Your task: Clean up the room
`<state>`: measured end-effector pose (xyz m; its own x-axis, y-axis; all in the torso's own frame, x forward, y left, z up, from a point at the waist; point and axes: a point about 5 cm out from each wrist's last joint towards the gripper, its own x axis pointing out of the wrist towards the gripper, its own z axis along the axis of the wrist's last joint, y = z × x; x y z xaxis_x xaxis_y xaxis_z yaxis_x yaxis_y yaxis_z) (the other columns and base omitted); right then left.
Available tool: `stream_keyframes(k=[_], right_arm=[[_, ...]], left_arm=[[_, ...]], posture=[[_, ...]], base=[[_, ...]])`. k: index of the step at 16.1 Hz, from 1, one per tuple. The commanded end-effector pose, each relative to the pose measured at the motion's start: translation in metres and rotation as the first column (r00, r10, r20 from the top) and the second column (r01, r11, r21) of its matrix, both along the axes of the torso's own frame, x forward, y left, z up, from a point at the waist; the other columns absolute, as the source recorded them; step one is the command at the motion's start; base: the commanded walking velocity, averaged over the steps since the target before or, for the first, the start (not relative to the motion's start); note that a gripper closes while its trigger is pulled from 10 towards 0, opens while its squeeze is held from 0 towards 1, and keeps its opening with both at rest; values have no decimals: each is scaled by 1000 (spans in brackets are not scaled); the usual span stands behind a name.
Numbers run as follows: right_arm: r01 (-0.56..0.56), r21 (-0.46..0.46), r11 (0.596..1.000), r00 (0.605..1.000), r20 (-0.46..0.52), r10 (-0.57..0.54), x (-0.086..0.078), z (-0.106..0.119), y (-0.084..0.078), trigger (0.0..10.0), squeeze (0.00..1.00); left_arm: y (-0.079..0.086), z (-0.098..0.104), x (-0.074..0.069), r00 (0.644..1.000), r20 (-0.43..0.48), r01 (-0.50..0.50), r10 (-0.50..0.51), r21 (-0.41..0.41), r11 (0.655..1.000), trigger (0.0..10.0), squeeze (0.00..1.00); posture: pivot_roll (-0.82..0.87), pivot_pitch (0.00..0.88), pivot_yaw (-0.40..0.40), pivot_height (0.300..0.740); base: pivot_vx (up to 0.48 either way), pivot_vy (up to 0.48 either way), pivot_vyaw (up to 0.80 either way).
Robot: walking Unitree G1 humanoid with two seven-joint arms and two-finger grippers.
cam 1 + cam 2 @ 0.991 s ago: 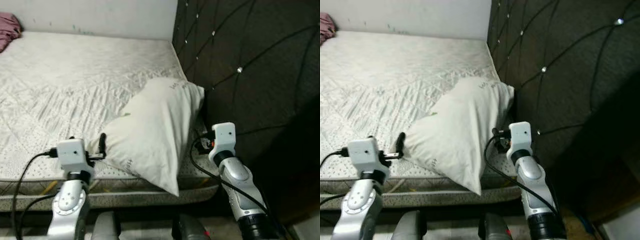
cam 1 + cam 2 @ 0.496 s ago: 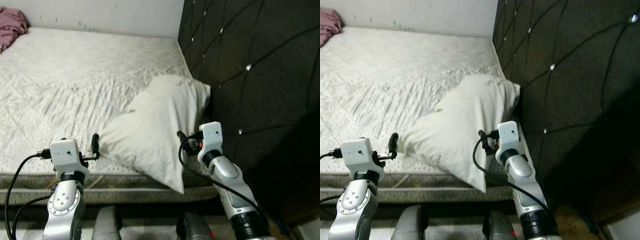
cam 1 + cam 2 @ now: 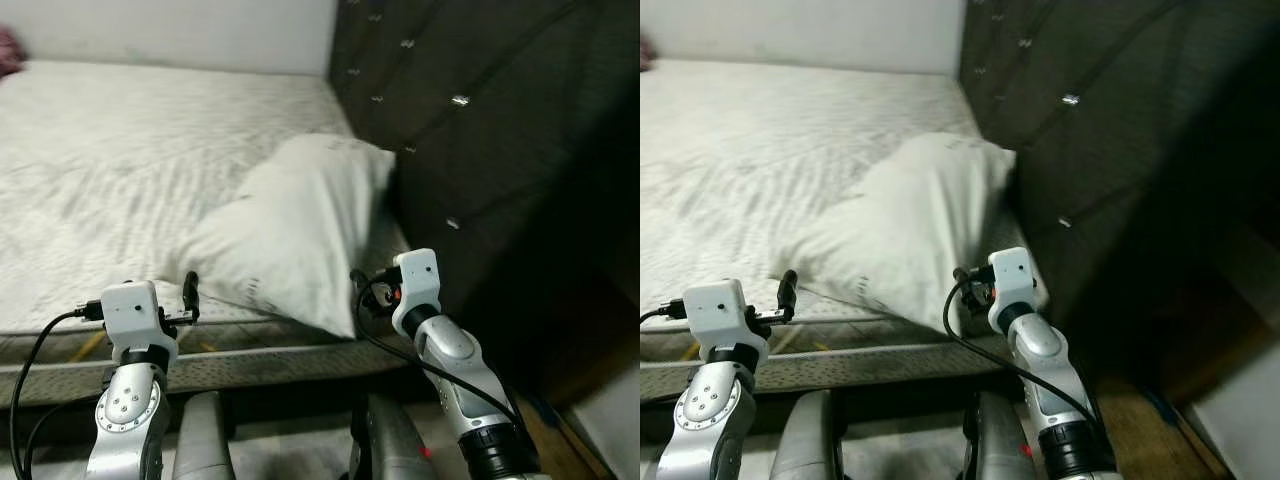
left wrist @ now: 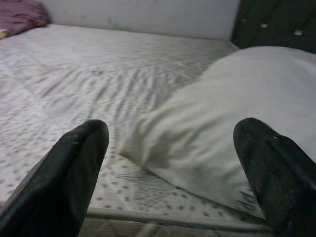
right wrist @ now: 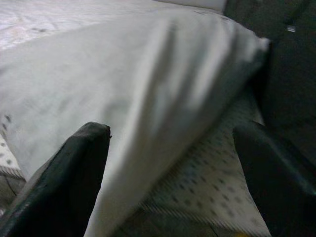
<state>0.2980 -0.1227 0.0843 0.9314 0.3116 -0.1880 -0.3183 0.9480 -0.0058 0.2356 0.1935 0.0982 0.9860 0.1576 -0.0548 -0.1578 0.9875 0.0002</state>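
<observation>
Both tools gape empty near the pillow point(image 3: 290, 235); left wrist view adds pink cloth point(image 4: 19, 15) far across mattress point(image 3: 120, 150).

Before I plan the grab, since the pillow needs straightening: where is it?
The pillow lies on the mattress at its right end, against the dark headboard, one corner overhanging the near edge between the left gripper and right gripper.

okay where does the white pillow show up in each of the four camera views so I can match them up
Left eye view: the pillow lies centre, leaning toward the dark tufted headboard.
Right eye view: centre-left, on the mattress.
Left wrist view: between the open black fingers, toward the far finger.
Right wrist view: close up across the picture, between the open fingers.
Shared landmark: the headboard beside the pillow.
</observation>
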Motion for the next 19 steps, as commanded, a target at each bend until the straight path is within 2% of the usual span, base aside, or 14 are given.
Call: stream_keyframes(k=[1,5,16,19], right_arm=[[3,-9,1000,1000,-7,-3,1,0,-3,10000,0],[8,-1,1000,1000,7,-8,1,1,-4,10000,0],[8,16,1000,1000,-5,-8,3,1,-3,10000,0],[-13,15,1000,1000,1,13,3,2,-2,10000,0]], left_arm=[[-3,2,2,1000,3,13,-13,6,1000,10000,0],[-5,1,3,1000,-6,28,-28,8,1000,10000,0],[-6,1,6,999,-7,43,-43,2,999,10000,0],[-6,1,7,999,-9,42,-42,1,999,10000,0]], posture=[[-8,0,-91,564],[-10,0,-94,564],[-15,0,-85,564],[-16,1,-87,564]], base=[[0,0,0],[0,0,0],[306,0,0],[84,0,0]])
